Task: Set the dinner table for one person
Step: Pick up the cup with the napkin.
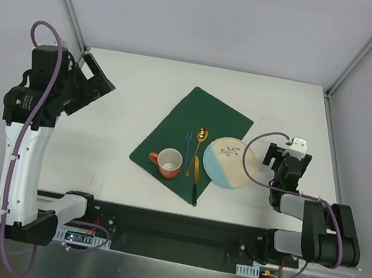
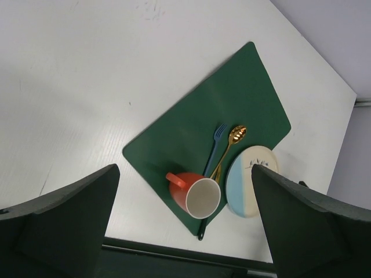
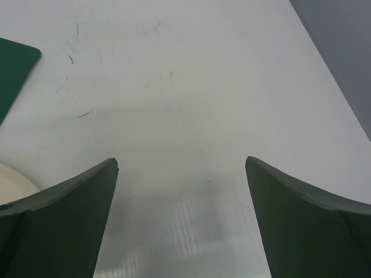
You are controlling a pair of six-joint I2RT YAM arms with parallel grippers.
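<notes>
The left gripper [image 1: 93, 79] is hovering over the table's [image 1: 144, 89] far left, jaws wide apart and empty. The right gripper [image 3: 181, 161] is gaping too, gripping nothing, just right of the plate [image 1: 228, 162]. The table is spreading beyond both arms, carrying a placemat [image 1: 204, 117] at its middle with mug [image 1: 168, 162], fork [image 1: 187, 146] and spoon [image 1: 199, 148].

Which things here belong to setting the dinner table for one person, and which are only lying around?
For the job: dinner table, green placemat, orange mug, blue fork, gold spoon, dark-handled utensil (perhaps a knife), cream-and-blue plate.
Only around: purple cables, black mounting rail.
</notes>
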